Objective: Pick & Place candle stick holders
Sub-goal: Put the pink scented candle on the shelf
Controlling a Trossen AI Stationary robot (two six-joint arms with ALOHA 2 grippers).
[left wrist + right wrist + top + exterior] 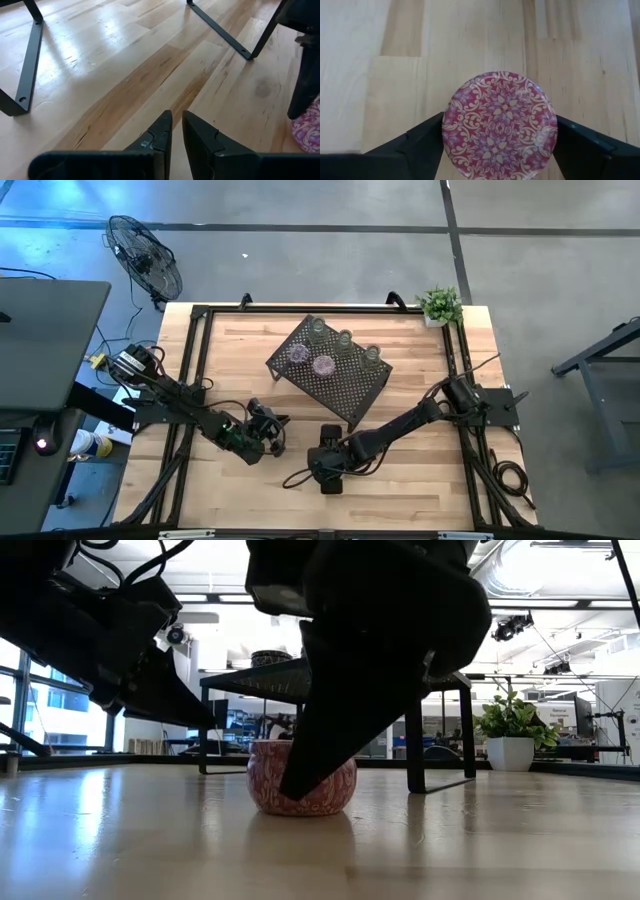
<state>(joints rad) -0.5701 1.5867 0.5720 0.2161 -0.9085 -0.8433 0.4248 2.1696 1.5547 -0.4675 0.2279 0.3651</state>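
Observation:
A pink patterned candle stick holder (500,127) stands on its base on the wooden table near the front edge; it also shows in the low view (325,795). My right gripper (500,137) is over it, pointing down, with one finger on each side. In the high view my right gripper (328,465) hides it. Five more holders stand on the black perforated rack (345,390): three pale ones (344,338) and two pink or purple ones (323,364). My left gripper (177,122) (270,432) is shut and empty, low over the table to the left of the right gripper. My right gripper is closing around the pink holder between its two fingers, but has not gripped it yet. The fingers come from above, pointing down. The holder stands upright with its base on the table (300,808).
The rack (340,675) stands on thin black legs in the middle of the table, just behind both grippers. A small potted green plant (440,305) stands at the far right corner. Black frame rails run along the table's left and right edges. Bare wood lies along the front.

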